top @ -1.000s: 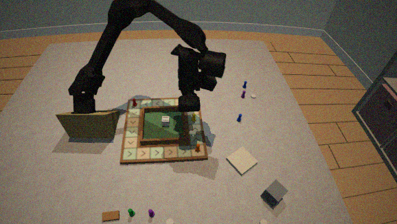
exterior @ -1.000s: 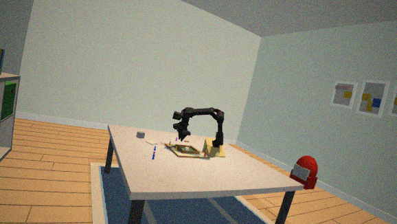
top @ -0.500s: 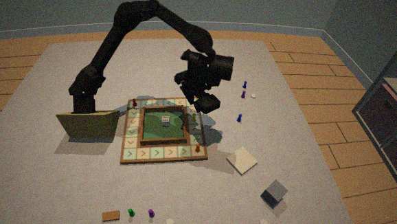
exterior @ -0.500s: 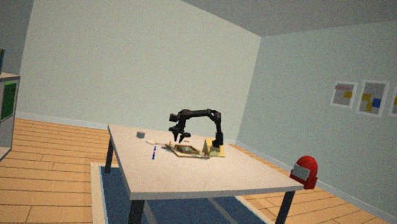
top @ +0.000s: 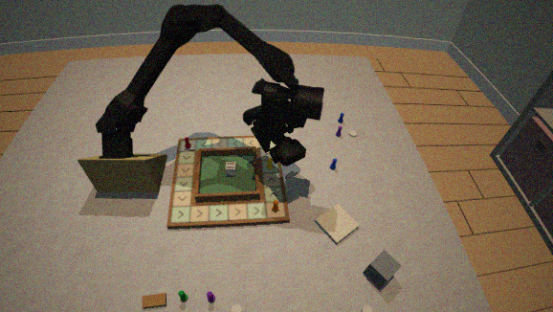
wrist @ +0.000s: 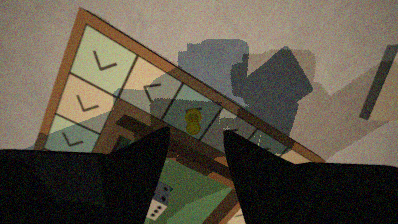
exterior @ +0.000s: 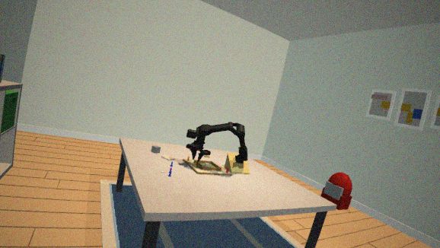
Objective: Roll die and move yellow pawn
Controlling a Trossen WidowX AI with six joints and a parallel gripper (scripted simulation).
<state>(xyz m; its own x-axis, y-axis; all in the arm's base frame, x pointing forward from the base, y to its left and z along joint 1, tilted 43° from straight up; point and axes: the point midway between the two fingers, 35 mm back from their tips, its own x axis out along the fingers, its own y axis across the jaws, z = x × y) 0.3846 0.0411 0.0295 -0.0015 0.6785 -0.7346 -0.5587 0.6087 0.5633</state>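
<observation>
The yellow pawn (top: 270,164) (wrist: 193,120) stands upright on a square in the board's right column, in the arm's shadow. My gripper (top: 271,151) (exterior: 196,160) (wrist: 197,134) is open and empty, pointing down above the board, its fingertips just above and either side of the pawn in the wrist view. The die (top: 231,166) (wrist: 158,208) lies in the green-floored tray (top: 227,196). Its white top shows pips in rows, looking like six; my finger partly hides it in the wrist view. The board (top: 219,219) (wrist: 104,47) has arrowed squares around the tray.
A red pawn (top: 188,143) stands at the board's back left corner, an orange pawn (top: 276,207) at its front right. Blue pawns (top: 333,165) and a purple one (top: 339,131) stand farther right. A cream block (top: 337,224), grey block (top: 384,266) and yellowish wedge (top: 124,177) are around.
</observation>
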